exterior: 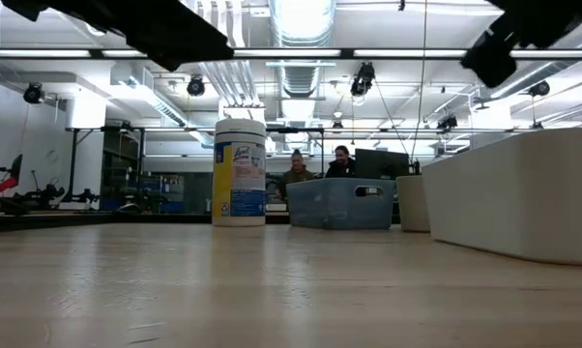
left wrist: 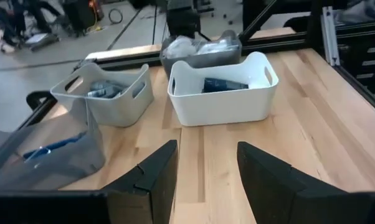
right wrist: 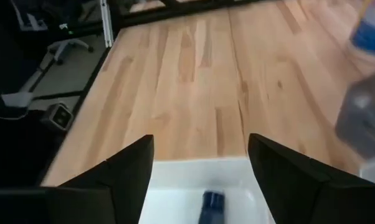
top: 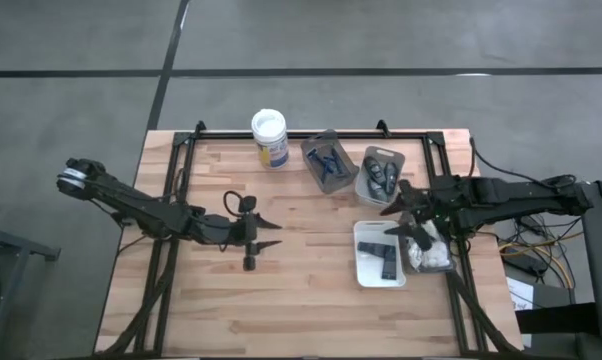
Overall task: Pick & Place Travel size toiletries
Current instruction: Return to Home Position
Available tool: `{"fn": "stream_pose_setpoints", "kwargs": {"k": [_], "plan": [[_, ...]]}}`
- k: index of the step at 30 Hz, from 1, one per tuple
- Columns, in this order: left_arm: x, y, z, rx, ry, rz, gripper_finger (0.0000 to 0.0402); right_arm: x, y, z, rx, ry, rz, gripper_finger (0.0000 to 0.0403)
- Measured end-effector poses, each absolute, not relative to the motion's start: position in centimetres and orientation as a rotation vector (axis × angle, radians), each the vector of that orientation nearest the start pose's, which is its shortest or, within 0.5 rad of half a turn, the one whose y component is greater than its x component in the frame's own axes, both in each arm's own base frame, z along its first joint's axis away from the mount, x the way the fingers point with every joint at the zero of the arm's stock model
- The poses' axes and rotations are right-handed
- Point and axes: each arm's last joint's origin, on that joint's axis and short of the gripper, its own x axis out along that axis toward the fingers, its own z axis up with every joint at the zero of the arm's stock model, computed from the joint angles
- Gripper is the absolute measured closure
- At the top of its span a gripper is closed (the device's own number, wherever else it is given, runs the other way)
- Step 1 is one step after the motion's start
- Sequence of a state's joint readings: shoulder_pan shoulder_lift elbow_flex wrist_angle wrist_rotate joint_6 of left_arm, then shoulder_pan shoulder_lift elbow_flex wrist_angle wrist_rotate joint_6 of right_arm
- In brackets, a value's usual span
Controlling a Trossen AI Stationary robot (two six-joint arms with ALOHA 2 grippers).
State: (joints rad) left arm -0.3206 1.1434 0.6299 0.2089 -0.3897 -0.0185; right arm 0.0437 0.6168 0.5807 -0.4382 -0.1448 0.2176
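Note:
Four small trays hold the toiletries at the table's right. Blue razors (top: 326,160) lie in a clear grey tray, dark oval bottles (top: 381,173) in a grey tray, black tubes (top: 381,255) in a white tray, and white packets (top: 431,252) in a tray partly under the right arm. My left gripper (top: 273,233) hovers open at mid-table, pointing toward the white tray (left wrist: 222,93). My right gripper (top: 389,220) is open above the white tray's far edge (right wrist: 194,165), and a dark tube (right wrist: 212,205) shows below it. Neither gripper holds anything.
A taller white-lidded tub (top: 269,137) with a blue-yellow label stands near the far edge, left of the razor tray. Black frame rails (top: 311,133) run along the far edge and both sides. Bare wood (top: 281,300) spreads over the near half. People (exterior: 320,169) sit in the room beyond.

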Motion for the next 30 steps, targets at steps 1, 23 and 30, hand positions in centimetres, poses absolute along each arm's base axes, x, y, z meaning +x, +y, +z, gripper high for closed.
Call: {"fn": "stream_pose_setpoints", "kwargs": {"k": [1,23,30], "plan": [[23.2,-6.6,24.7,0.097,0.281,0.066,0.023,13.9,1.0,25.6,0.212,0.475,0.14,0.0142],[14.8,-4.1,20.4,-0.034,-0.088,-0.042,0.0229,13.3,1.0,16.1,0.067,0.058,0.198,0.0076],[14.2,-3.8,19.7,-0.043,-0.093,-0.028,0.0229,13.3,1.0,16.3,0.024,0.037,0.201,0.0053]]}}
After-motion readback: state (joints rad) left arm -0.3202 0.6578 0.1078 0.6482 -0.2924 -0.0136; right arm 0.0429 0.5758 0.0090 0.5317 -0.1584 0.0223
